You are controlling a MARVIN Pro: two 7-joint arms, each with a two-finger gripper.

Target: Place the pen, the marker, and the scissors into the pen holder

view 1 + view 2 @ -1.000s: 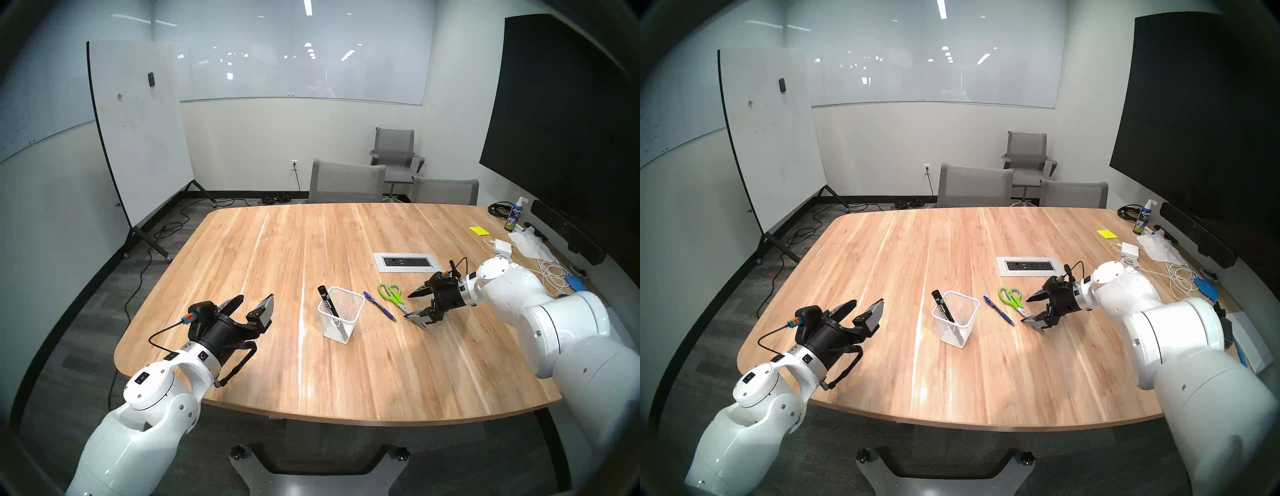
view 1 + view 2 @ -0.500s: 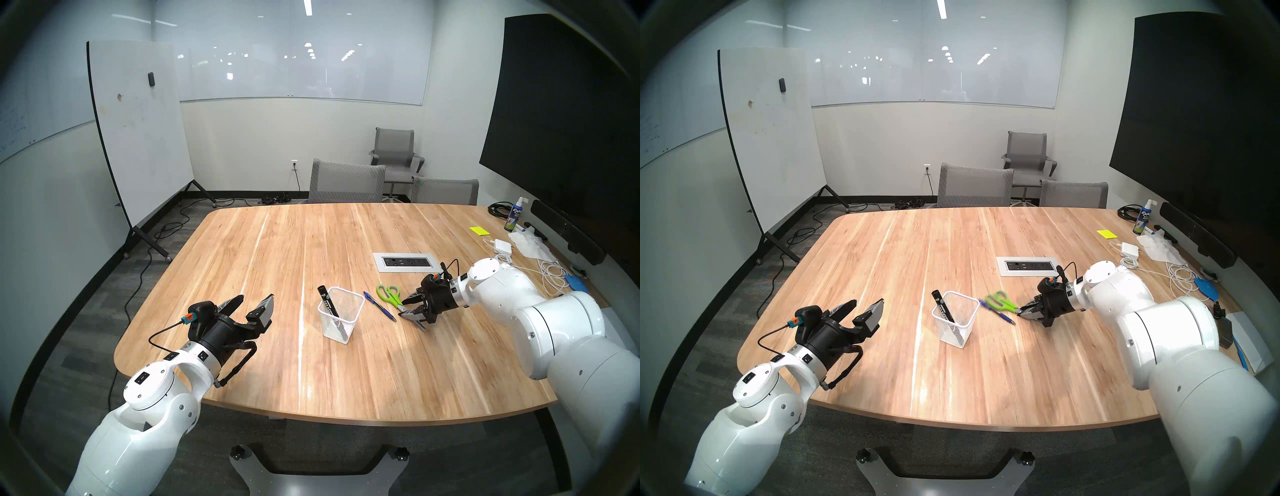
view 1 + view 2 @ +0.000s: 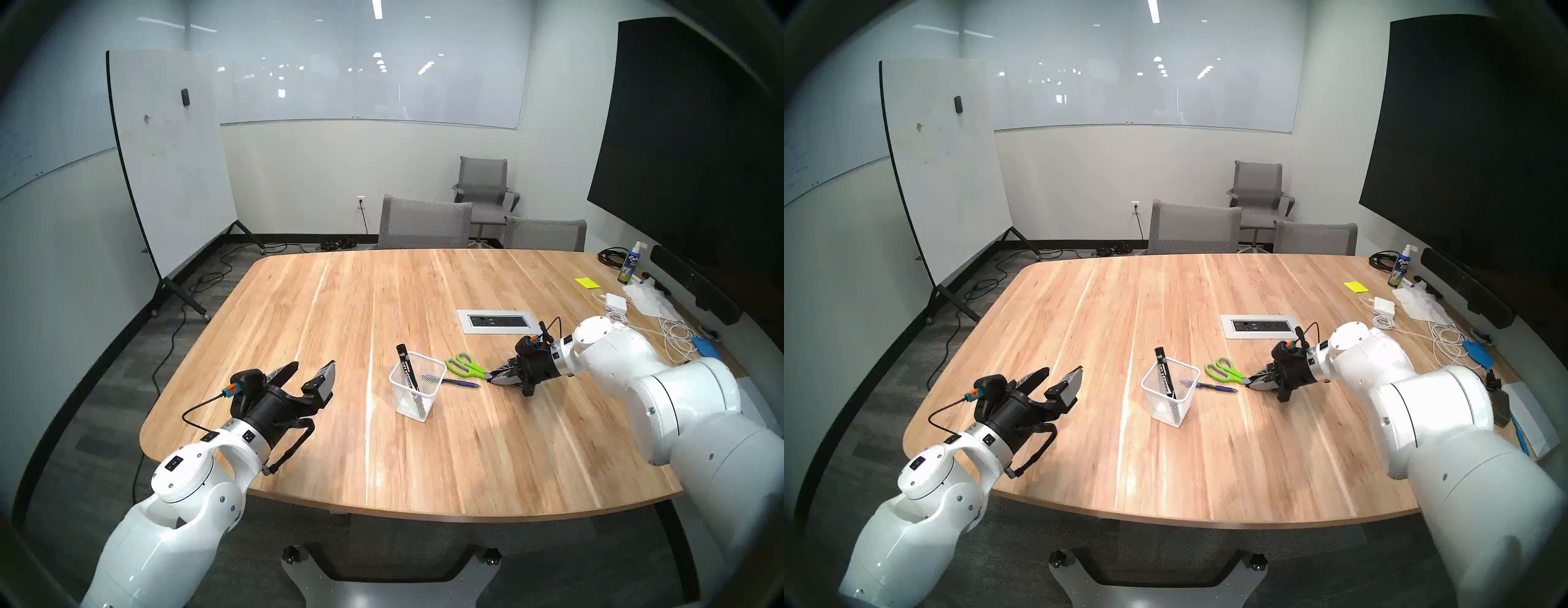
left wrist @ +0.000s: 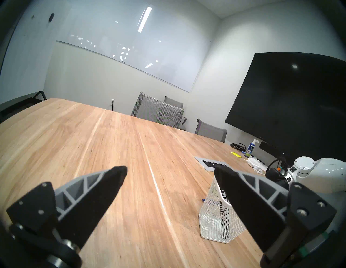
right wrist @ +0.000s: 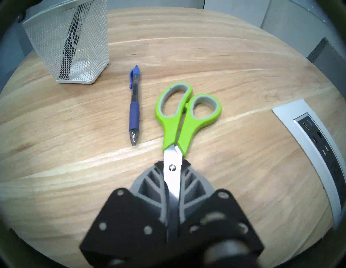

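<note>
- Meeting room: wood table [image 3: 339,424], glass boards on the walls, rolling whiteboard [image 3: 169,161] at the left, dark screen [image 3: 687,140] at the right, grey chairs [image 3: 424,223] at the far edge.
- Power outlet panel [image 3: 495,321] is set flush in the table, beyond the work area.
- pen holder [image 3: 415,388] stands upright near mid-table, white mesh.
- marker [image 3: 407,368] is inside the holder, leaning, cap end sticking out above the rim.
- pen [image 5: 134,104] lies flat on the table just beside the holder, one end near its base; in the head views that end sits behind the mesh. Not in the holder.
- scissors [image 5: 179,116] lie on the table beside the pen, not touching it, green handles toward the holder, blades toward the right arm.
- right gripper [image 5: 172,168] is angled down at the table, fingers pressed in on the scissor blades at the pivot screw.
- left gripper [image 3: 312,371] hangs above the near-left part of the table, fingers spread wide, nothing between them, well apart from the holder.
</note>
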